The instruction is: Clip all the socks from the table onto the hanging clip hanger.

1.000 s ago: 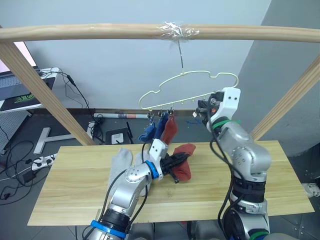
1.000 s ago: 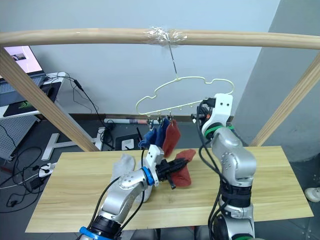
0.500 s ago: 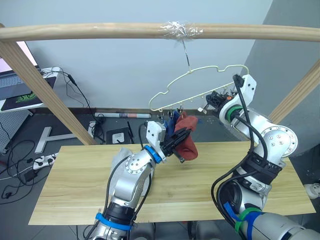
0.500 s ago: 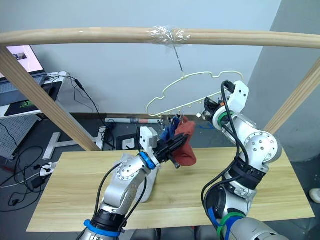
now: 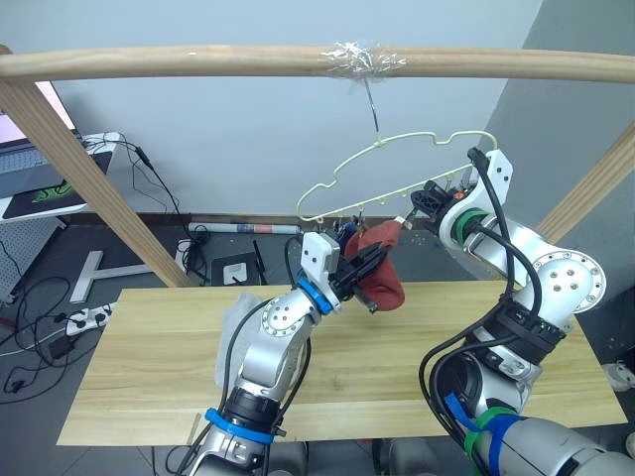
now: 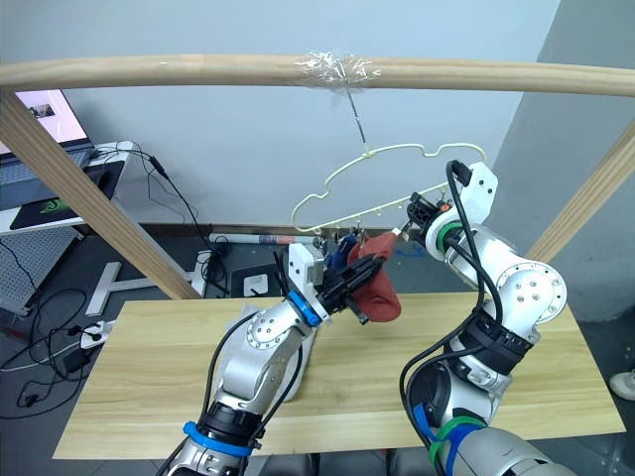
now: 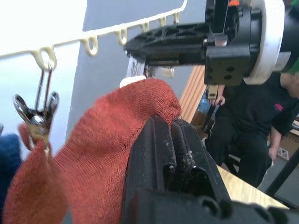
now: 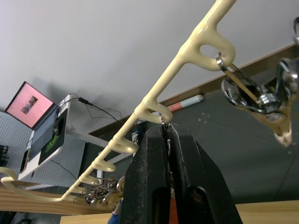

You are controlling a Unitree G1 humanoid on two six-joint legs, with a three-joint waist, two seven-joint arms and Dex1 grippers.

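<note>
My left gripper (image 5: pixel 371 268) is shut on a rust red sock (image 5: pixel 385 282), held up just under the pale clip hanger (image 5: pixel 397 164). In the left wrist view the sock's top edge (image 7: pixel 140 93) sits right below the right gripper's fingertips. My right gripper (image 8: pixel 166 133) is shut on a small metal clip hanging from a hanger loop (image 8: pixel 154 109). Blue socks (image 5: pixel 342 238) and another red sock (image 7: pixel 28 186) hang clipped at the hanger's left end. Light grey socks (image 5: pixel 236 322) lie on the table (image 5: pixel 446 347) behind my left arm.
The hanger's hook is taped to a round wooden pole (image 5: pixel 198 61) with slanted poles on both sides. A free clip (image 8: pixel 254 95) hangs beside the held one. A person in black (image 7: pixel 252 121) sits beyond the table. A laptop (image 5: pixel 25 169) and cables are at far left.
My left gripper lifted the red sock off the table up to the hanger. My right gripper and the hanger shifted right, and the sock now meets the held clip.
</note>
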